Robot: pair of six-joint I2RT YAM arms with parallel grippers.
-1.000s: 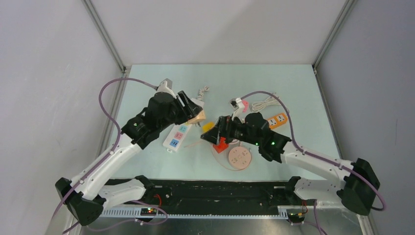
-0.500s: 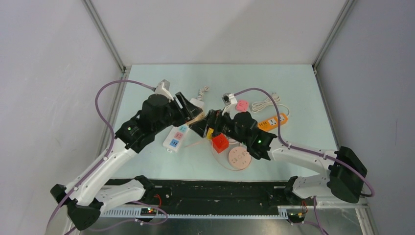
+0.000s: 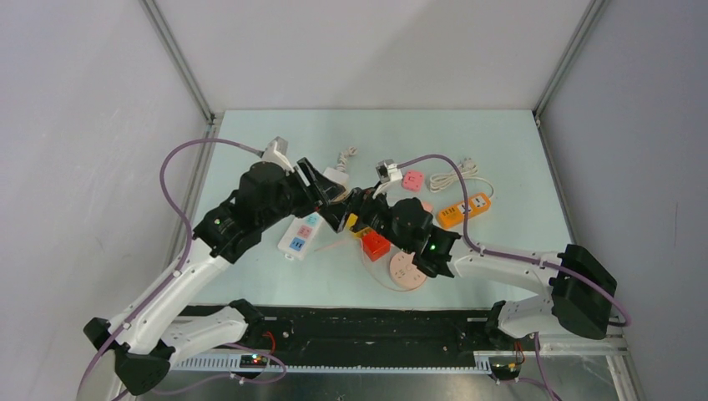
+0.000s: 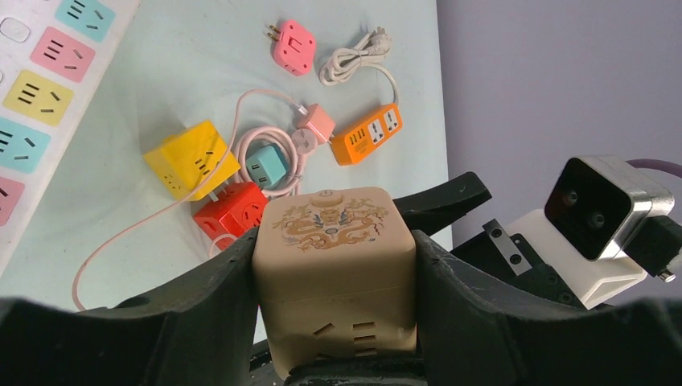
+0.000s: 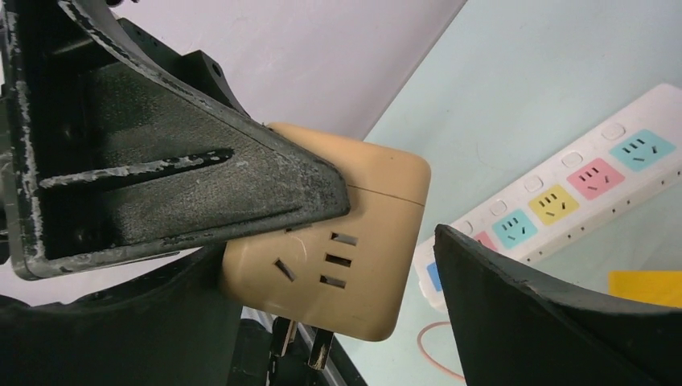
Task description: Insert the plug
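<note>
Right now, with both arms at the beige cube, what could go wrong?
1. The right jaws stand open around the beige cube, which the left jaws clamp; closing might catch the left fingers, not the cube.
2. The prongs stick out below the cube; a knock there could twist it in the grip.

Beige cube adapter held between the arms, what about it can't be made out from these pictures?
Right wrist: the prongs of the beige cube adapter sit in shadow near the bottom edge, their number unclear; whether the right gripper touches the cube is unclear.
Left wrist: the prongs are hidden under the cube's body and the left gripper.
Top external: the cube is almost wholly covered by both grippers.
</note>
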